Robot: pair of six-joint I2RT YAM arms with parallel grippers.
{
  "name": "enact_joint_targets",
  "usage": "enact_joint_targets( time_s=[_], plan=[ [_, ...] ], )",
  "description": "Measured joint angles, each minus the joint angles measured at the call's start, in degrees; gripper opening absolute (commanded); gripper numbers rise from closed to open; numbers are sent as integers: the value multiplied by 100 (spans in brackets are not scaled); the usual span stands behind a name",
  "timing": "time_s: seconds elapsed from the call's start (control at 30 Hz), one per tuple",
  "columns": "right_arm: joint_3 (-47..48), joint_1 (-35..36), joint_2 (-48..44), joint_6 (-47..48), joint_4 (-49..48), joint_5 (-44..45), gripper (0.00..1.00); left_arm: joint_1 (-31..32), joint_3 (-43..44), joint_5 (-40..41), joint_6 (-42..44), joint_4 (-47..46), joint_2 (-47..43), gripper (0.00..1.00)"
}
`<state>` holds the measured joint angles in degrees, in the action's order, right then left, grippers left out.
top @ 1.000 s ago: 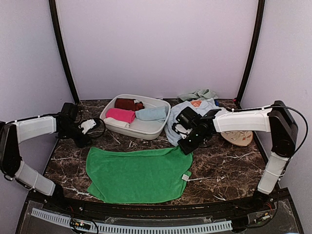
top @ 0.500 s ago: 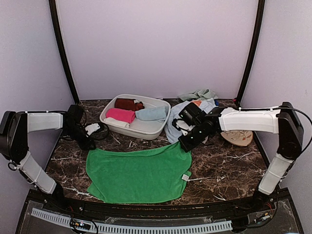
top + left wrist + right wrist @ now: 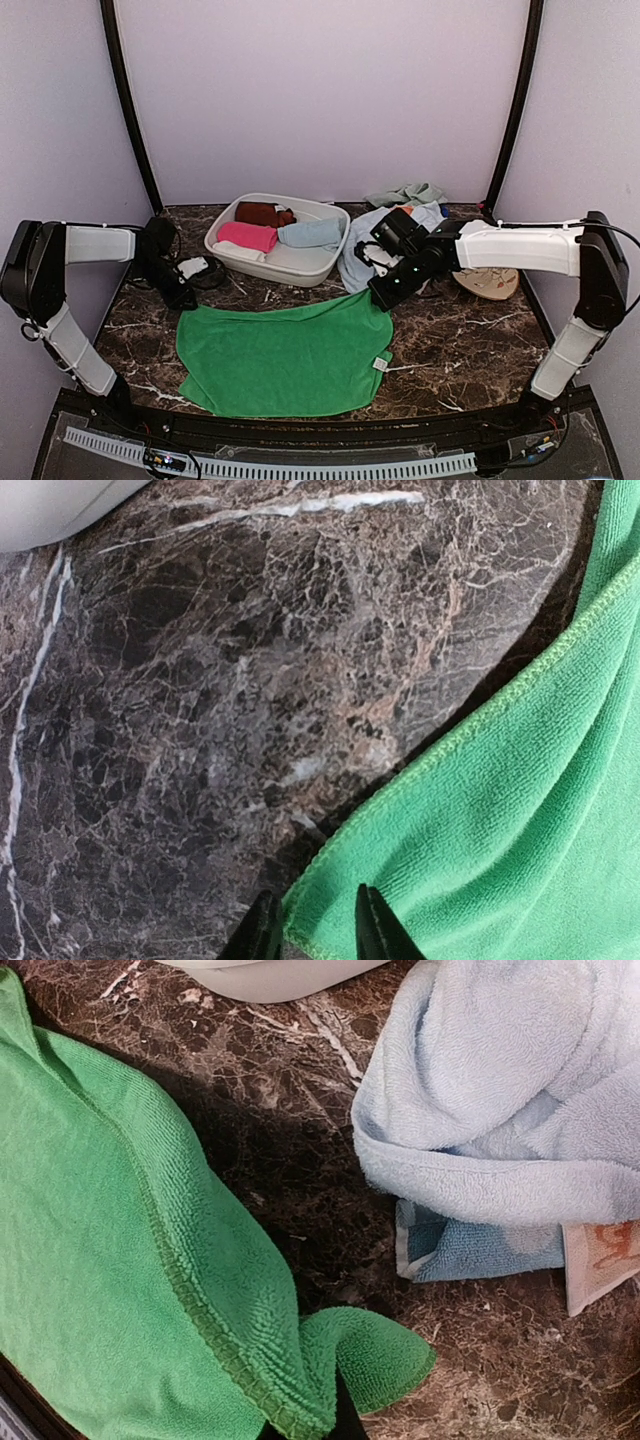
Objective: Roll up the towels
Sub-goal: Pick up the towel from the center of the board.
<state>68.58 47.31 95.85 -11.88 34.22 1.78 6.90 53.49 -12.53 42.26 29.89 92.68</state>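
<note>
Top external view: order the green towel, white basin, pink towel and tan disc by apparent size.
1. green towel, spread flat
2. white basin
3. pink towel and tan disc: these look alike, and the disc is partly hidden behind the right arm, so I won't rank them.

Left of the basin (image 3: 290, 266), the left arm (image 3: 98, 244) wore rounded white shells over black joints, with a thin black cable along it. The left gripper (image 3: 315, 930) was black. Right of the basin, the right arm (image 3: 520, 247) matched.
</note>
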Motion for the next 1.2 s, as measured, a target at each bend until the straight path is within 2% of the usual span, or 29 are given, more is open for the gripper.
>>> enact_joint_targets(
  time_s=[0.17, 0.37, 0.63, 0.87, 1.2],
  plan=[
    [-2, 0, -136, 0, 4, -33, 0, 0, 2, -4, 52, 136, 190, 23],
    [-9, 0, -212, 2, 4, -50, 0, -26, 28, -9, 85, 284, 227, 0],
    [-24, 0, -212, 4, 22, -48, 0, -28, 116, -35, 57, 330, 101, 0],
    [-24, 0, -214, 37, 96, -24, 0, -26, 232, -28, 72, 369, -756, 0],
    [31, 0, -546, 72, 391, 162, 0, -26, 278, 282, 90, 374, -1471, 0]
  ],
)
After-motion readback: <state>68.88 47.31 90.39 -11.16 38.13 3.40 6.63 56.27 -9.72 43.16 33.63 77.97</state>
